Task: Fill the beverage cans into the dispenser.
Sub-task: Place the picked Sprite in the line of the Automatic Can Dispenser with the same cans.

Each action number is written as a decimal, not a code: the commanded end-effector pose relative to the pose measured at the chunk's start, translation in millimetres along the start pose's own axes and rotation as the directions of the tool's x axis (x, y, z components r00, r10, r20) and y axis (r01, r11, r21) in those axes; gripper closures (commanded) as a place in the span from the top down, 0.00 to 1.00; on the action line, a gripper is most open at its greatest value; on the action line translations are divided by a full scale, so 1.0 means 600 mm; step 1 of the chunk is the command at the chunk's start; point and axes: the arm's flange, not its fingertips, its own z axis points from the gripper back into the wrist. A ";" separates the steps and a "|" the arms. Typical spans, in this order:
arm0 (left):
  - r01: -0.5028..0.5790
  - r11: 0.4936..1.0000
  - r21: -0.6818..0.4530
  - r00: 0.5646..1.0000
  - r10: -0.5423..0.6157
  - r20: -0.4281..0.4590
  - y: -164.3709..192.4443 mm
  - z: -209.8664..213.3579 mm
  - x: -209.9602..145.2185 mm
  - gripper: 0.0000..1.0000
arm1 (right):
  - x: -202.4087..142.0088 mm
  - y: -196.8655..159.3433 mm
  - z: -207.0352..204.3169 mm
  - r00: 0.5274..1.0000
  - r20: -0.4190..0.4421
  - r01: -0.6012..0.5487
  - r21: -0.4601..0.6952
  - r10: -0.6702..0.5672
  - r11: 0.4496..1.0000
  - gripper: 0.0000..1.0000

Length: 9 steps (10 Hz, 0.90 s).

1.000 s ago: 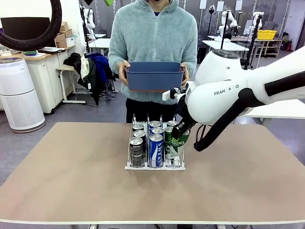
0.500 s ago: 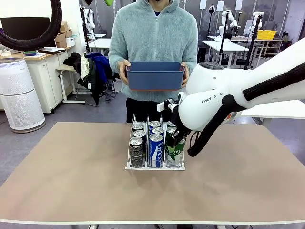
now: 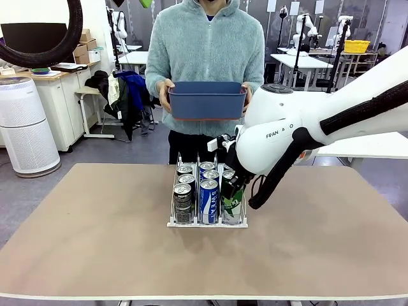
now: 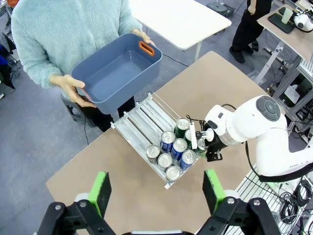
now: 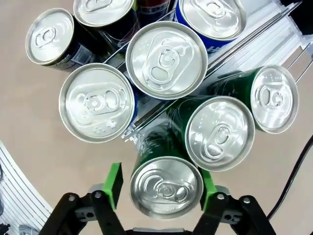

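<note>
1. The right gripper (image 5: 159, 188) stands over the front green can (image 5: 165, 186) in the dispenser's (image 3: 207, 222) right lane; pads (image 5: 114, 182) flank it, apparently just released
2. The left gripper (image 4: 156, 193) hovers high, wide open and empty
3. The person holds the empty blue bin (image 3: 207, 101)

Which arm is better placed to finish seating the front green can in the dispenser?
Right. The right gripper straddles the green can at the front of the dispenser, pads on either side. The left gripper hangs open, high above the table.
</note>
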 end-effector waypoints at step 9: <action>-0.007 1.000 0.000 1.000 0.007 0.000 0.001 0.001 -0.003 1.00 | -0.013 0.011 0.130 0.989 0.121 -0.090 0.045 0.084 0.995 1.00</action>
